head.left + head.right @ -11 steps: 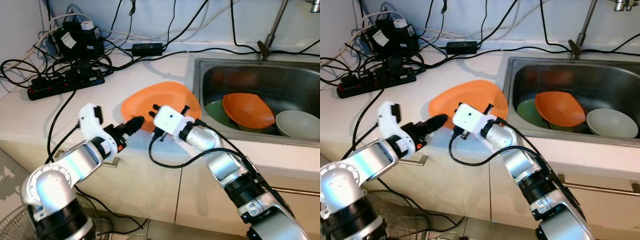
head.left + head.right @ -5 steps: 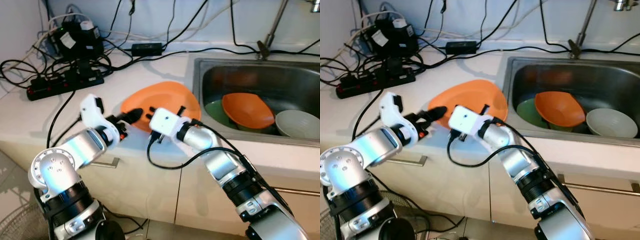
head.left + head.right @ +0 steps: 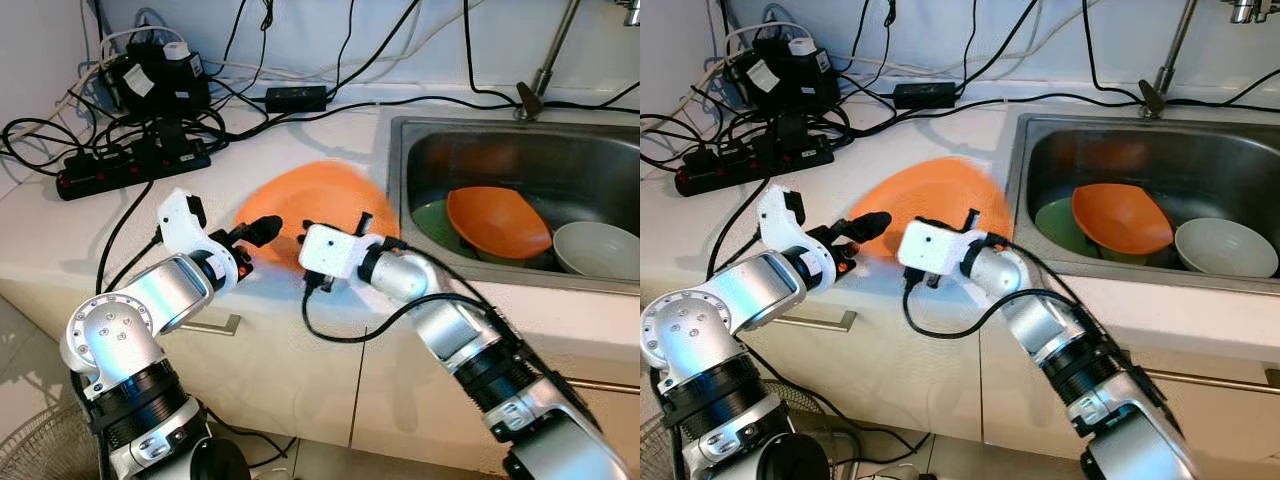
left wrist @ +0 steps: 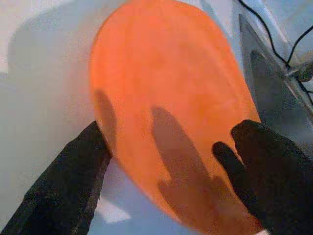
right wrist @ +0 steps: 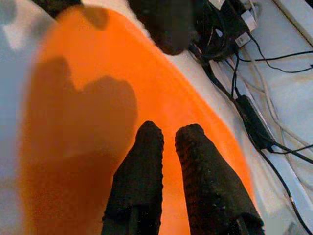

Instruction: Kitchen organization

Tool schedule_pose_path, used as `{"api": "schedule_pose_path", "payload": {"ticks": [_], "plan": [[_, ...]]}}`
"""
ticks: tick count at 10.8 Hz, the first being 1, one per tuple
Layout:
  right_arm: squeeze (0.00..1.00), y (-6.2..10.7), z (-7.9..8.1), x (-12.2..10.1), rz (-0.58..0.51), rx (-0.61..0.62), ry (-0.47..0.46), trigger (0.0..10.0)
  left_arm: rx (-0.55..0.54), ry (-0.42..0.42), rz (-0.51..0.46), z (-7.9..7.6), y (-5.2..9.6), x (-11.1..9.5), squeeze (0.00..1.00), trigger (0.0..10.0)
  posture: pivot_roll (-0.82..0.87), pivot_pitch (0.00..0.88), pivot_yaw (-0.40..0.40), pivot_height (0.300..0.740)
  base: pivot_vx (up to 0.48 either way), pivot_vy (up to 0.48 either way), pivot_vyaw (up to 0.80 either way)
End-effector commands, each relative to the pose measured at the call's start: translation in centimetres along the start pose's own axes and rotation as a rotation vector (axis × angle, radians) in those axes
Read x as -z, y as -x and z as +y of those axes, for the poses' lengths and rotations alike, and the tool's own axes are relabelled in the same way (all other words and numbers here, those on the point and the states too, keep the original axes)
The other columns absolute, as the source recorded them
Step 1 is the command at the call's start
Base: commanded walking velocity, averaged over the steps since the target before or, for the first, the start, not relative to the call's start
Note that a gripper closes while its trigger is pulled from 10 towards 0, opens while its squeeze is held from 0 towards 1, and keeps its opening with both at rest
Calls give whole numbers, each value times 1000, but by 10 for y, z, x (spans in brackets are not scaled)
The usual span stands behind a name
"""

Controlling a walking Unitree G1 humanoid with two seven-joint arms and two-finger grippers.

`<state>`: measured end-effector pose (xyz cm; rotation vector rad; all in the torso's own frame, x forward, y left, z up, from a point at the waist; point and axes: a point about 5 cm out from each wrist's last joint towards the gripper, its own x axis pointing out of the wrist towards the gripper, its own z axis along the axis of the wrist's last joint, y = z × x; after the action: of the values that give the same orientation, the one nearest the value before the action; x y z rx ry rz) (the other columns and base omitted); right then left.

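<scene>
An orange plate (image 3: 320, 195) lies on the white counter just left of the sink, and it looks blurred. My left gripper (image 3: 262, 230) is open at the plate's left rim; in the left wrist view its gripper (image 4: 161, 142) has one finger at the rim and the other over the plate (image 4: 166, 98). My right gripper (image 3: 335, 215) reaches over the plate's near edge from the front. In the right wrist view its fingers (image 5: 139, 171) are shut side by side, pressed onto the plate's surface (image 5: 73, 122).
The steel sink (image 3: 420, 135) on the right holds an orange bowl (image 3: 495, 220), a green bowl (image 3: 430, 222) and a white bowl (image 3: 595, 248). A power strip (image 3: 130, 165), adapters and tangled cables crowd the counter's back left. A faucet (image 3: 545, 65) rises behind the sink.
The plate has slid a little to the left, away from the sink, with the right gripper on it. The left gripper has moved to the plate's left rim.
</scene>
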<state>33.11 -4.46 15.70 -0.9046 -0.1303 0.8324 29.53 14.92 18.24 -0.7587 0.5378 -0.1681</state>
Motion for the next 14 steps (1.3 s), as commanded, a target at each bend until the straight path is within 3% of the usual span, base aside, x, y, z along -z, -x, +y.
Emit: {"api": "schedule_pose_path", "payload": {"ticks": [1,7,14], "plan": [[0,0,5,1,21,-48,-2,10000,45,34,9,-15,-6,2,0,10000,136,0,101,740,0,0,0],[0,6,10,-15,-34,-118,-68,10000,60,91,83,-17,-25,19,0,10000,104,0,115,740,0,0,0],[0,13,9,-39,-120,-171,-187,10000,131,130,126,-38,-59,38,0,10000,82,0,111,740,0,0,0]]}}
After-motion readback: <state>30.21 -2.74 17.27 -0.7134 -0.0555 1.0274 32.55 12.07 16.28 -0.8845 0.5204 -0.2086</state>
